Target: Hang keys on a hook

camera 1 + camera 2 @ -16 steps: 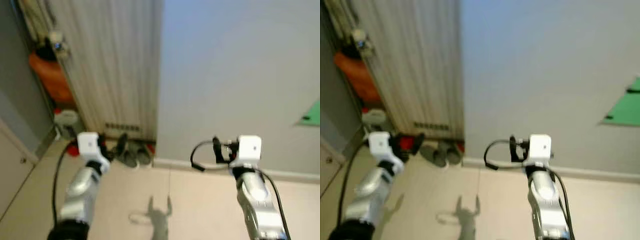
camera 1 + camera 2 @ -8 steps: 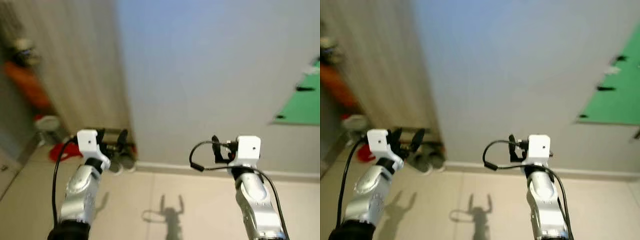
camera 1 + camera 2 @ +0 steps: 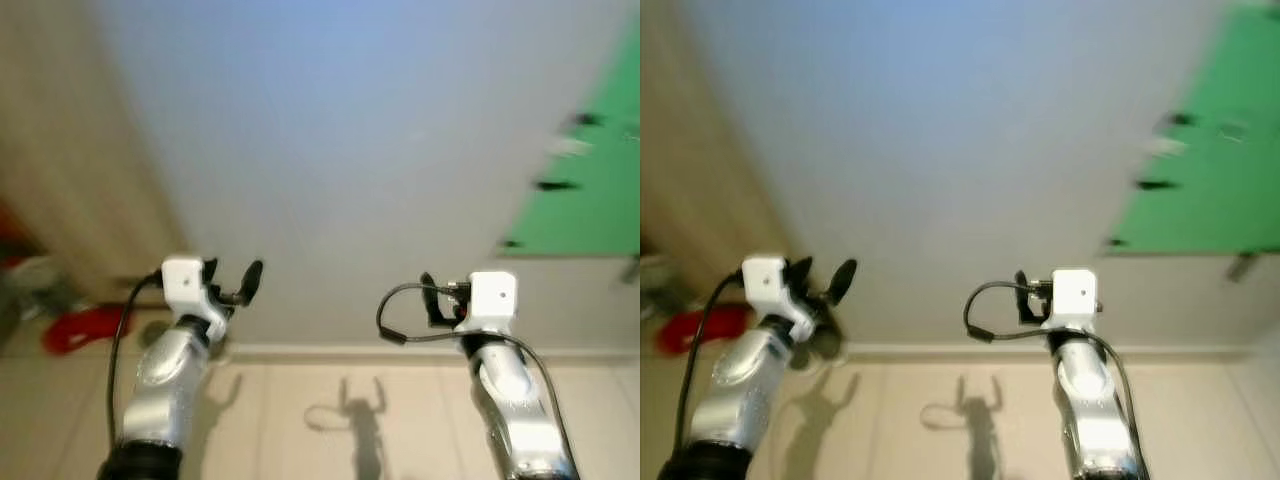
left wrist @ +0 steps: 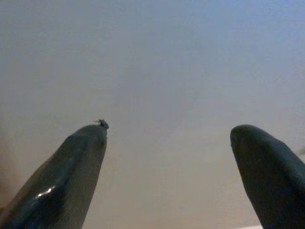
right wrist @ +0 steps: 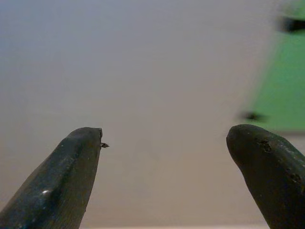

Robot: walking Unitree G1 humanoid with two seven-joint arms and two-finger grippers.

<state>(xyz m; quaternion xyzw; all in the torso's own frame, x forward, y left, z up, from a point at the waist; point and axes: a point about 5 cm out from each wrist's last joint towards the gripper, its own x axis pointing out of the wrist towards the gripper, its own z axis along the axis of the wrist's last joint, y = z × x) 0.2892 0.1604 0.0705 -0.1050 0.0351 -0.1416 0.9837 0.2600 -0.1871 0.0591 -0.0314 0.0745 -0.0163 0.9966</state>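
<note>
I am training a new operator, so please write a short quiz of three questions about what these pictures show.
1. True or false: the left gripper holds a bunch of keys.
2. What colour is the panel on the wall, to the robot's right?
3. How do the fingers of the right gripper stand? A) spread apart, nothing between them B) closed on a key C) closed on a hook

Key:
1. False; its fingers are apart and hold nothing.
2. Green.
3. A.
</note>
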